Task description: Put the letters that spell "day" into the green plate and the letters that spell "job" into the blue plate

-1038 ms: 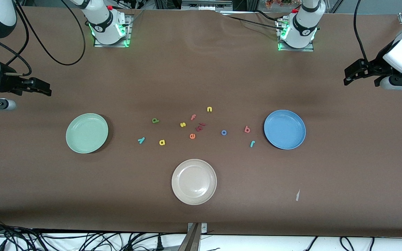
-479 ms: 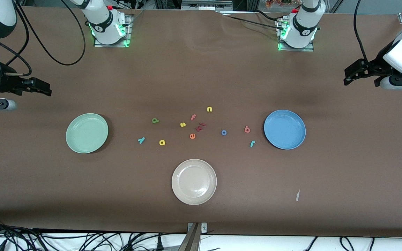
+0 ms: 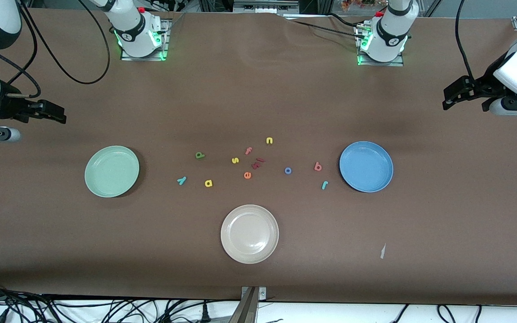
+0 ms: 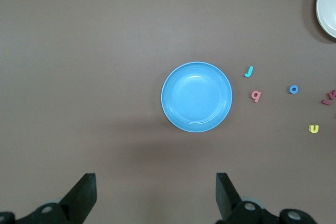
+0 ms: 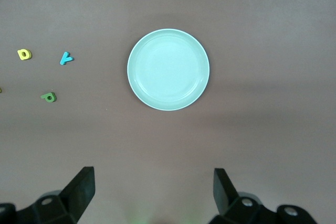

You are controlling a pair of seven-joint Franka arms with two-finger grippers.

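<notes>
Letters [image 3: 208, 183] tiny, multicolour; green plate [image 3: 111, 171], blue plate [image 3: 366, 166] bare.

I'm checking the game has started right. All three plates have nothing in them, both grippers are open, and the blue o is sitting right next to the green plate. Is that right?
Not quite. The blue o lies nearer the blue plate, as the front view shows, not by the green plate. The rest holds: those two and the beige plate have nothing in them, and the left gripper and right gripper are open.
</notes>
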